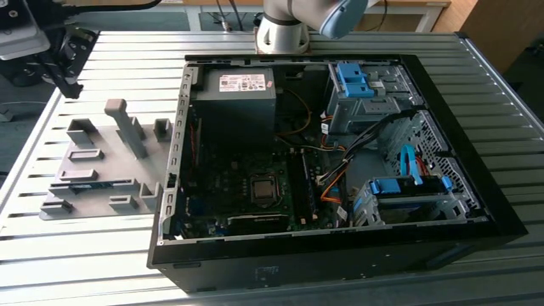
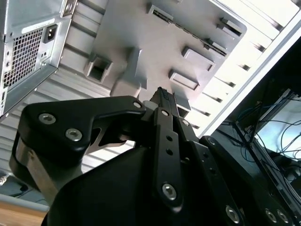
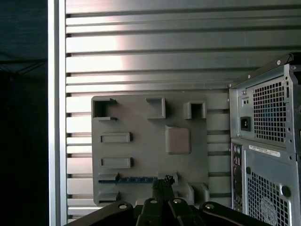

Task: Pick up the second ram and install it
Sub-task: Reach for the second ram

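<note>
Black gripper (image 1: 73, 89), hung above the bench (image 1: 85, 255) near its far corner on the exterior view's left; jaws drawn together, clamped on nothing.

Blue second ram (image 3: 127, 179), a flat stick seated on edge in a slot of the grey holder tray (image 3: 141, 122). The slot sits toward the tray's side nearest the bench's front edge. Long axis parallel to the bench slats. From the gripper it lies below and toward the front edge, well apart in height. In the first wrist view the jaw tips line up with the stick's end nearest the computer case (image 3: 268, 117). Judged untouched and not yet lifted.

Grey holder tray, flat on the bench just beside the case, between it and the bench's side edge; carries several raised blocks and one tall post.

Black computer case, side panel off, lying open upward; motherboard (image 1: 229, 185) and power supply (image 1: 238, 102) exposed. Whether a memory slot is filled cannot be told.
</note>
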Robot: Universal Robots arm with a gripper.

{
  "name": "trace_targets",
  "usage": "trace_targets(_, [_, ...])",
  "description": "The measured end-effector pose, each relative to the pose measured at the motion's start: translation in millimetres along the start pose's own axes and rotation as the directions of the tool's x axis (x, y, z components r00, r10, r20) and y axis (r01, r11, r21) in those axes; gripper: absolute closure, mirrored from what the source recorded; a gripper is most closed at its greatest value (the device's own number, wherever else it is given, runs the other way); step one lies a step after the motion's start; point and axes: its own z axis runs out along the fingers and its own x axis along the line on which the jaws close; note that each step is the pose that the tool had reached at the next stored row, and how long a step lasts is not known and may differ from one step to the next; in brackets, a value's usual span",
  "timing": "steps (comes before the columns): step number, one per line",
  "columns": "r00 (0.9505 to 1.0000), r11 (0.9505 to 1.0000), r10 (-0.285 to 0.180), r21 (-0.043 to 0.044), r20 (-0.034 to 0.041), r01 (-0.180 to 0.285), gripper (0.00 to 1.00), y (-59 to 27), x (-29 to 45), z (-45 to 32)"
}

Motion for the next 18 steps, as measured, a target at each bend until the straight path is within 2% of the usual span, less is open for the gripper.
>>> trace_targets(5, [1.0000, 1.0000, 0.000, 0.0001, -0.0001, 0.000, 0.89, -3.9, 19.5, 2.1])
trace_targets(7, [1.0000, 1.0000, -0.001, 0.0001, -0.0001, 0.001, 0.89, -6.0, 25.2, 2.8])
trace_targets(18, [1.0000, 1.0000, -0.010, 0.0004, -0.0005, 0.010, 0.89, -23.2, 34.4, 5.3])
